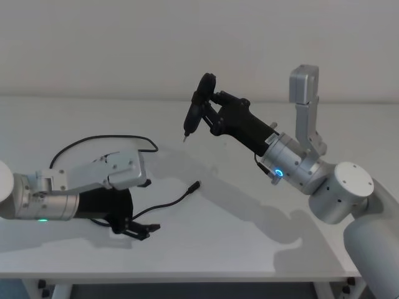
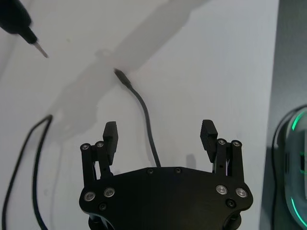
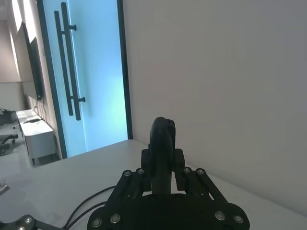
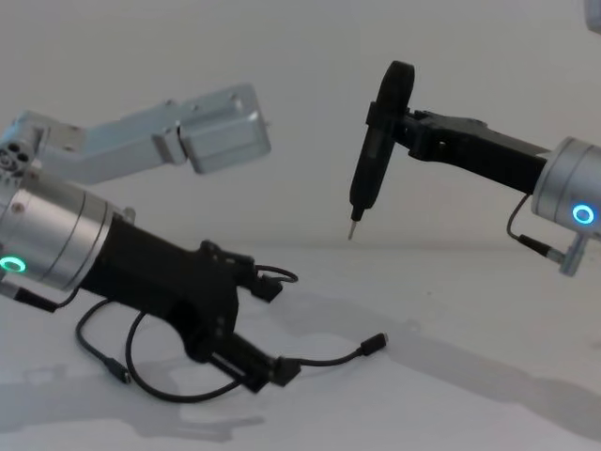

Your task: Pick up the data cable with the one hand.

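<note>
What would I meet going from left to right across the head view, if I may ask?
The green ring light, open left end effector, the data cable's free plug, right end effector shut on a black tool, blue ring light.

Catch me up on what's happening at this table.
The left gripper sits low over the white table, jaws open, with the black cable running between them but not yet gripped. The right gripper hangs above the table, clamped on a slim black tool with a thin metal tip pointing down.
</note>
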